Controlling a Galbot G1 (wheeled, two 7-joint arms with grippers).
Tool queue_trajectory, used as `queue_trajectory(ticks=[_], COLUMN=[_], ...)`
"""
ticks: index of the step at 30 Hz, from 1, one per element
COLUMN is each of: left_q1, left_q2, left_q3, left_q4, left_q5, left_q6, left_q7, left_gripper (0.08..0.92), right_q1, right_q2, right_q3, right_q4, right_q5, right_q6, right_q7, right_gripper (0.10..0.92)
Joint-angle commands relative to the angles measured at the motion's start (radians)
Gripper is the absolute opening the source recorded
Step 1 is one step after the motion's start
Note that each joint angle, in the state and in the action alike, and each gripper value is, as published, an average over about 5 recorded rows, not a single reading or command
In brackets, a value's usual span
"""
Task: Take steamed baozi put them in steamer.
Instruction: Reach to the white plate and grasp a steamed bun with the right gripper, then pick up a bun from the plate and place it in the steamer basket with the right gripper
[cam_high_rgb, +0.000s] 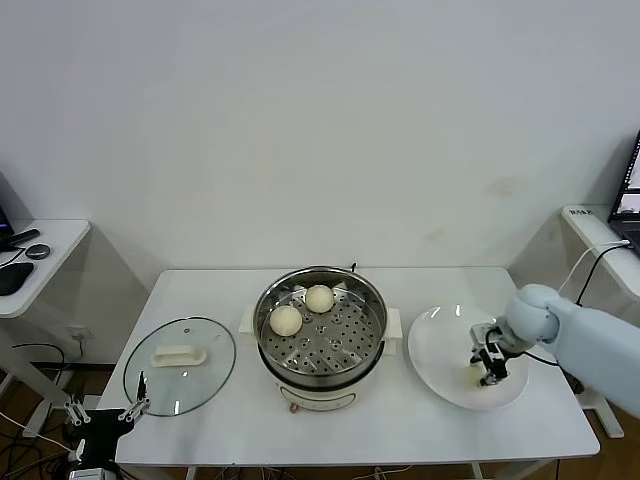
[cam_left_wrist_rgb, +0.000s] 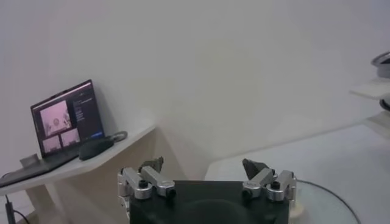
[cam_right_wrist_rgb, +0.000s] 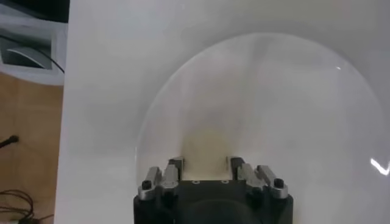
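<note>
two steamed baozi (cam_high_rgb: 302, 310) already sit on the perforated tray of the steamer (cam_high_rgb: 320, 330); to its right, the right tool (cam_high_rgb: 491, 372) presses down onto the plate (cam_high_rgb: 440, 350), fingers clamped on a pale bun (cam_right_wrist_rgb: 206, 152) for lifting; left of the steamer, beside the glass lid (cam_high_rgb: 180, 364), the left tool (cam_high_rgb: 108, 408) waits off the worktop (cam_high_rgb: 400, 420), fingers apart.

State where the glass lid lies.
In the head view, the glass lid lies flat on the table's left side, beside the steamer.
</note>
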Motion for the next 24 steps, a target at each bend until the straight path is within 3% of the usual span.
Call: queue_trajectory(ticks=[1, 5, 11, 18, 24], left_q1=[-0.003, -0.008, -0.019, -0.028, -0.023], left_q2=[0.003, 0.009, 0.013, 0.011, 0.006], left_q3=[0.0, 0.0, 0.008, 0.012, 0.007], left_q4=[-0.005, -0.01, -0.01, -0.011, -0.019], left_q5=[-0.002, -0.007, -0.009, -0.009, -0.01], left_q6=[0.002, 0.004, 0.007, 0.007, 0.006], left_q7=[0.001, 0.002, 0.003, 0.001, -0.001], left_gripper=[0.823, 0.823, 0.823, 0.823, 0.823], right_q1=[0.237, 0.451, 0.746, 0.835, 0.774], right_q2=[-0.03, 0.005, 0.162, 0.342, 0.513], right_q3=[-0.04, -0.106, -0.273, -0.407, -0.475], right_q4=[0.026, 0.02, 0.036, 0.171, 0.195], right_q5=[0.09, 0.176, 0.365, 0.432, 0.372], right_q6=[0.023, 0.069, 0.179, 0.232, 0.339], right_q7=[-0.111, -0.163, -0.1, -0.026, 0.03], right_gripper=[0.446, 0.449, 0.45, 0.45, 0.452])
